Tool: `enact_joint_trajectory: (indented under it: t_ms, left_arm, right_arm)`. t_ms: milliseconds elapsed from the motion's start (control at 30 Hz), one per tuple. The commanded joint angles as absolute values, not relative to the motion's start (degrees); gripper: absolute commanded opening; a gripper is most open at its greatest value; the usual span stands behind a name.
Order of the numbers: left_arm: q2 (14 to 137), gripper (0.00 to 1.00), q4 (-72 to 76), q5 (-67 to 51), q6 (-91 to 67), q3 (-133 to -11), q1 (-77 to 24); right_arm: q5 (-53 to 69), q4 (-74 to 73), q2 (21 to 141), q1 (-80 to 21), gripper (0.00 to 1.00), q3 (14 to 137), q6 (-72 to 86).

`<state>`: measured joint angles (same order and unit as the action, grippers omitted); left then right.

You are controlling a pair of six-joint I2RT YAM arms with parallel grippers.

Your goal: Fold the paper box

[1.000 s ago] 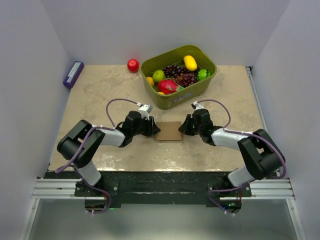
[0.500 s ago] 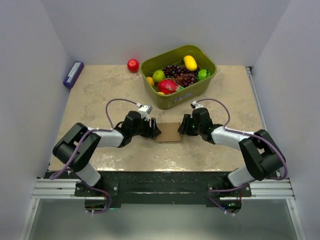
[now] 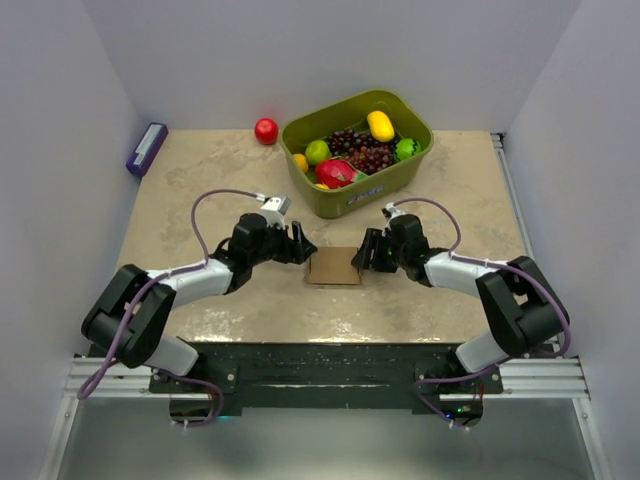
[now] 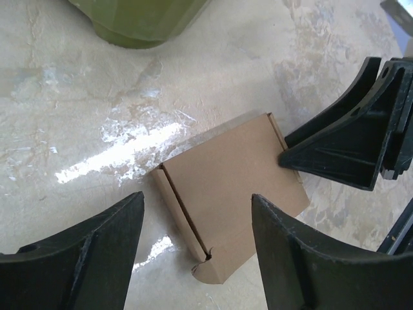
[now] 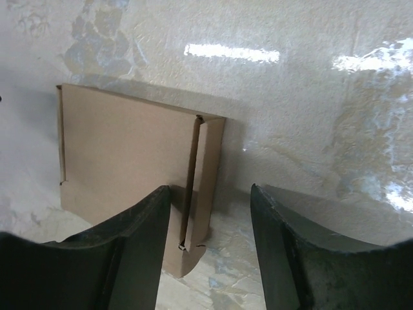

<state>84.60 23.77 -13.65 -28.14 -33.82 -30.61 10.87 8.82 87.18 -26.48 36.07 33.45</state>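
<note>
Between my left tool (image 3: 301,249) and my right tool (image 3: 366,253), each with its fingers spread and pinching nothing, I see the flat, plain brown thin-cardboard paper box (image 3: 335,266) lying on the beige marbled counter (image 3: 200,180), one tool just beside each end.

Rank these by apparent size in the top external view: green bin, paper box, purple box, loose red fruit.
Largest to smallest:
green bin
paper box
purple box, narrower than the paper box
red fruit
</note>
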Motion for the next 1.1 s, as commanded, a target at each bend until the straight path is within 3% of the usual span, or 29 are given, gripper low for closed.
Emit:
enact_joint_trajectory:
  t_ms: [0,133,300,367,400,500,700,900,1067]
  left_arm:
    - [81.92,0.72,23.64,-15.03,-29.09,-32.78,-29.36]
    - [81.39,0.72,22.77,-14.94,-28.83,-32.78,-28.92]
    - [81.47,0.72,22.85,-15.12,-29.09,-32.26,-28.83]
    - [81.39,0.72,23.03,-15.29,-29.09,-32.17,-28.83]
    - [81.39,0.72,23.03,-15.29,-29.18,-32.08,-28.83]
    - [80.69,0.72,22.85,-15.03,-29.27,-31.64,-28.74]
    - [78.84,0.72,22.76,-15.47,-29.97,-30.68,-28.30]
    - [78.84,0.73,23.99,-17.14,-31.20,-29.53,-28.30]
    - [80.15,0.73,24.96,-18.28,-32.60,-29.00,-28.21]
  right_arm:
    - [16.52,11.95,88.06,-25.93,0.60,36.21,34.45]
    - [18.37,13.71,89.21,-25.93,0.66,36.12,35.59]
    - [17.32,13.80,91.58,-25.66,0.65,36.12,35.95]
    - [17.23,13.28,92.90,-25.40,0.58,36.21,36.21]
    - [17.40,13.18,93.16,-25.31,0.47,36.12,36.56]
    - [17.67,13.45,93.43,-24.52,0.31,35.33,36.91]
    - [20.74,15.90,93.43,-21.98,0.10,32.70,37.35]
    - [23.64,18.54,95.27,-19.69,0.00,30.68,37.53]
    - [25.57,21.09,96.85,-17.58,0.00,29.36,38.32]
